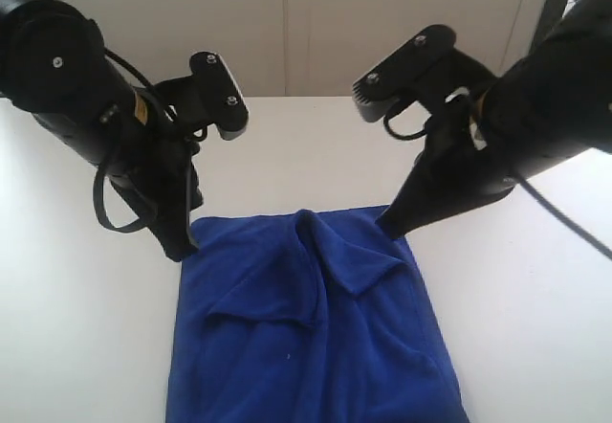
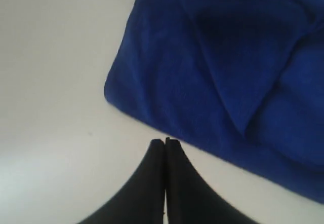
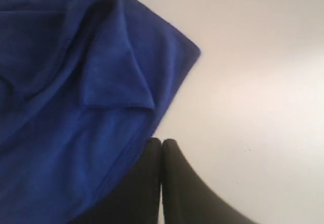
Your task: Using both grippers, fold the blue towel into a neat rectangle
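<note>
The blue towel [image 1: 316, 337] lies on the white table, rumpled, with a raised fold running across its far half and its near end cut off by the frame. My left gripper [image 1: 179, 249] is shut and empty, its tips just off the towel's far left corner. In the left wrist view the shut left gripper [image 2: 165, 142] points at the table a short way from the towel [image 2: 228, 67]. My right gripper [image 1: 387, 224] is shut in the air near the far right corner. In the right wrist view the right gripper [image 3: 162, 142] hovers well above the towel's edge [image 3: 76, 107], holding nothing.
The white table [image 1: 76, 327] spreads out on both sides of the towel and beyond it to a pale wall [image 1: 316, 21]. Black cables hang from both arms.
</note>
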